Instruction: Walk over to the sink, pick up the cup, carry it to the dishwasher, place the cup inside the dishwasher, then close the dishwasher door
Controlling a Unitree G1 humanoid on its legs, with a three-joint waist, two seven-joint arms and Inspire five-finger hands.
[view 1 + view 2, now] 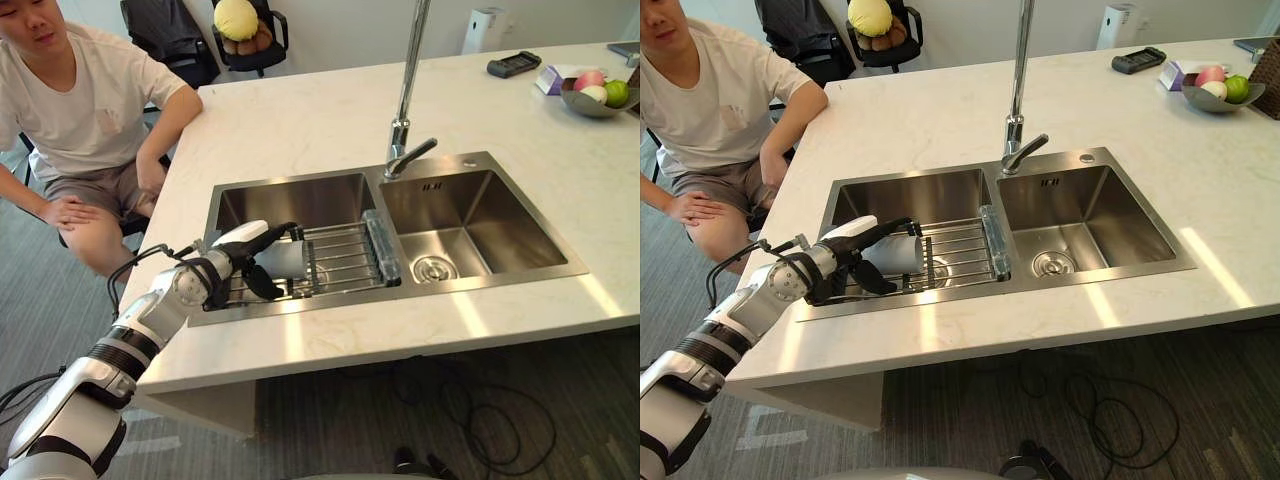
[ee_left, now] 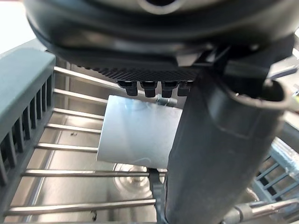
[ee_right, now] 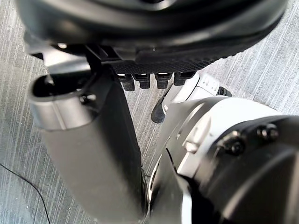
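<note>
Pale marbled counter (image 1: 330, 120) runs across a room with grey carpet floor (image 1: 350, 420). A black office chair (image 1: 250, 50) stands beyond the far edge with a round yellow cushion (image 1: 236, 18) on its seat. A person in a white T-shirt (image 1: 80, 110) sits at the counter's left edge, one forearm resting on it. Toward the far right corner lie a flat black handset (image 1: 514, 64) and a grey bowl (image 1: 575, 103) of fruit.

Set into the counter near its front edge is a double stainless-steel sink (image 1: 480, 160), with a tall chrome faucet (image 1: 410, 70) rising behind the divider between the basins. A wire dish rack (image 1: 345, 255) spans the left basin. The pale cylindrical cup (image 1: 285, 260) lies on its side on that rack, toward the basin's front left corner.

From the counter's front left corner the left arm reaches in over the sink rim, and the left hand (image 1: 222, 270) is at the cup. The white-covered thumb runs along the cup's top and the dark fingers (image 2: 149, 86) sit on its other side, so the hand is spread wide around it. I cannot tell whether it is touching the cup.

In the right wrist view, the right hand (image 3: 187, 53) hangs over the carpet, relaxed and holding nothing.
</note>
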